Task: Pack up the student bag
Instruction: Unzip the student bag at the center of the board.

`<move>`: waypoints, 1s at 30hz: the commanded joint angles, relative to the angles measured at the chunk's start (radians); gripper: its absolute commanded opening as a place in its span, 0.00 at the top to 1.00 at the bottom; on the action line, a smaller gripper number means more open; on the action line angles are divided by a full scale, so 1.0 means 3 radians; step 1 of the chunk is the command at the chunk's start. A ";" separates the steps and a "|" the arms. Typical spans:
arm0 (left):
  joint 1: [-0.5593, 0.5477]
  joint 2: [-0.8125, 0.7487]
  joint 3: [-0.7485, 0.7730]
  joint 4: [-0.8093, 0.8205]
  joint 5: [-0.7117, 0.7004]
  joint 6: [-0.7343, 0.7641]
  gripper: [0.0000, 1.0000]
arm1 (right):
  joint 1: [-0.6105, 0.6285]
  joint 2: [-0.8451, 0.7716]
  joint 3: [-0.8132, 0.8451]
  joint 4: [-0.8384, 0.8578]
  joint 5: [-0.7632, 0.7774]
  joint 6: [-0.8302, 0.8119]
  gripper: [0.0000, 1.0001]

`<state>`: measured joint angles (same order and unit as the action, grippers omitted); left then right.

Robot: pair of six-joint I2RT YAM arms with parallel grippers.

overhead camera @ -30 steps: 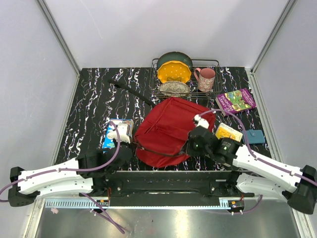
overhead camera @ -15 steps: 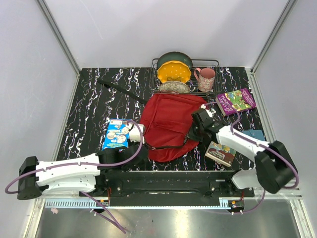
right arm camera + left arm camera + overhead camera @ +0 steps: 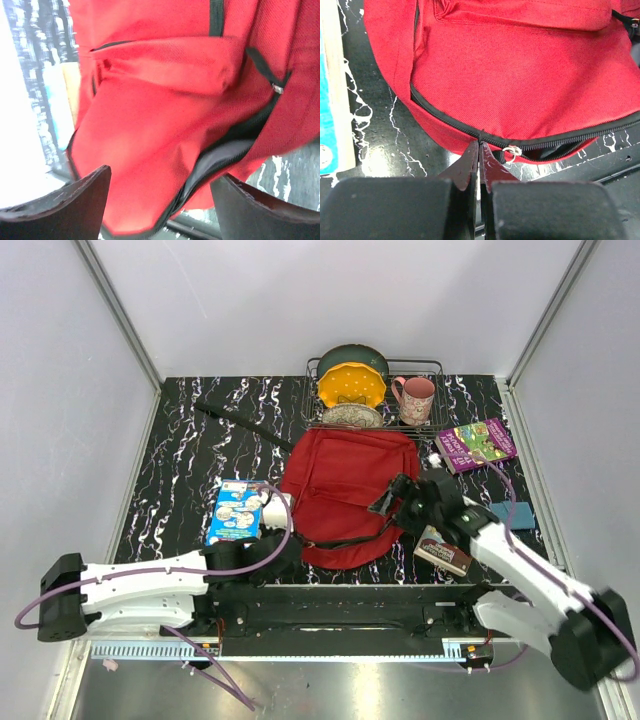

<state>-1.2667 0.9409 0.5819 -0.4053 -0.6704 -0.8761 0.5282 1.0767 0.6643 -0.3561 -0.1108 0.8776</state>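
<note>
The red student bag (image 3: pixel 340 485) lies flat in the middle of the table, front pocket up. Its main zip (image 3: pixel 580 137) gapes along the near edge and shows dark lining (image 3: pixel 220 160). My left gripper (image 3: pixel 290 540) sits at the bag's near-left corner. In the left wrist view its jaws (image 3: pixel 480 144) are shut, pinching the black zip edge just left of the ring pull (image 3: pixel 511 151). My right gripper (image 3: pixel 385 503) hovers over the bag's near-right side. It is open (image 3: pixel 162 172), with the gaping zip edge between its spread fingers and untouched by them.
A blue book (image 3: pixel 238 510) lies left of the bag and a dark book (image 3: pixel 443 552) under my right arm. A purple book (image 3: pixel 477 442) and a teal wallet (image 3: pixel 515 512) lie at the right. A dish rack (image 3: pixel 430 370) with plates and a pink mug (image 3: pixel 415 398) stands behind. A black strap (image 3: pixel 245 420) trails to the back left.
My right gripper has opened, let go of the bag and moved toward the back of the table. A second ago the bag shifted backward and flattened. The left gripper stays shut at the zip edge.
</note>
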 commanded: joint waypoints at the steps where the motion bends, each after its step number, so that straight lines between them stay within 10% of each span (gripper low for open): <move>1: 0.0009 0.0182 0.0039 0.0313 0.0113 -0.0086 1.00 | -0.0012 -0.0857 -0.0358 -0.0122 -0.0228 0.0627 0.15; 9: 0.0014 0.0361 0.0121 0.0476 0.0169 0.0000 1.00 | 0.0126 -0.1155 -0.0674 0.0004 -0.0821 0.1225 0.16; 27: 0.0009 0.0361 0.0085 0.0671 0.0389 0.0174 1.00 | 0.0990 -0.0333 -0.0936 0.1483 0.0313 0.2535 0.12; 30: 0.0009 0.0376 0.0106 0.0717 0.0420 0.0241 1.00 | 0.1006 -0.0113 -0.0921 0.1733 0.0354 0.2536 0.32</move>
<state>-1.2640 1.0557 0.5831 -0.2722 -0.5755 -0.8360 0.8150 0.9768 0.3447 0.0063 -0.0700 1.5955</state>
